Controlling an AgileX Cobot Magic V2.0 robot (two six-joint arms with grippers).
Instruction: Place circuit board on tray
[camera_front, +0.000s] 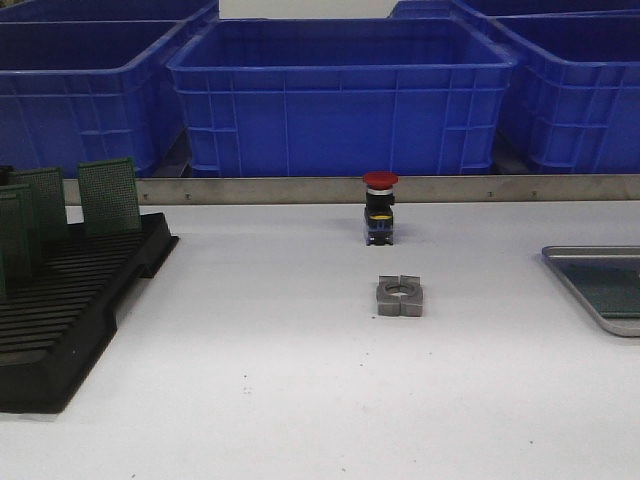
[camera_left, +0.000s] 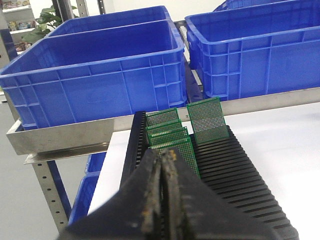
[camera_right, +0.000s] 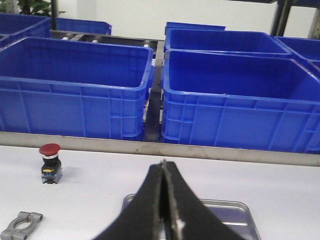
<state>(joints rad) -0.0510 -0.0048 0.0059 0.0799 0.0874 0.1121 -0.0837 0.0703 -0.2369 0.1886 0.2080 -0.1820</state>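
Several green circuit boards (camera_front: 108, 196) stand upright in a black slotted rack (camera_front: 70, 320) at the table's left; they also show in the left wrist view (camera_left: 205, 120). The silver-grey tray (camera_front: 598, 290) lies at the right edge of the table, cut off by the frame, with what looks like a green board lying flat in it. It also shows in the right wrist view (camera_right: 235, 212). My left gripper (camera_left: 164, 156) is shut and empty, just in front of the rack's boards. My right gripper (camera_right: 163, 164) is shut and empty over the tray's near side. Neither arm shows in the front view.
A red-capped push button (camera_front: 380, 207) stands mid-table, with a grey metal clamp block (camera_front: 400, 296) in front of it. Blue plastic bins (camera_front: 340, 95) line the back behind a metal rail (camera_front: 340, 189).
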